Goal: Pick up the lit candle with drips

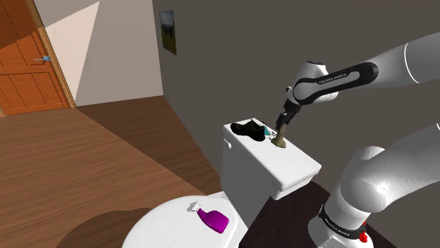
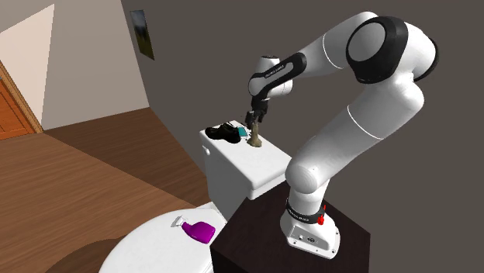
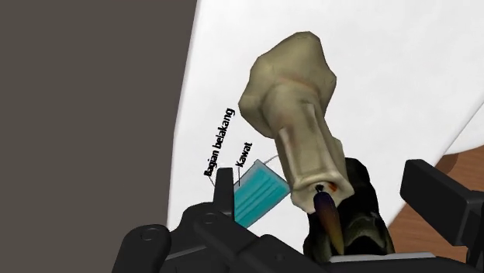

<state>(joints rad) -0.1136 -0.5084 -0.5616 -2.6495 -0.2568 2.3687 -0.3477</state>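
A beige candle (image 1: pixel 280 138) with a wide dripped base and a small flame stands upright on the white toilet tank lid (image 1: pixel 285 168). My gripper (image 1: pixel 285 120) hangs directly above it, open. In the wrist view the candle (image 3: pixel 299 116) rises between the two fingertips (image 3: pixel 425 180), its flame end nearest the hand, and neither finger touches it. In the second exterior view the gripper (image 2: pixel 254 119) points down at the candle (image 2: pixel 254 139) on the tank lid (image 2: pixel 252 167).
A black shoe (image 1: pixel 247 129) and a teal face mask (image 1: pixel 269 132) lie just beside the candle, towards the shoulder view's left. A purple spray bottle (image 1: pixel 214 219) rests on the toilet lid below. A grey wall rises close behind the tank.
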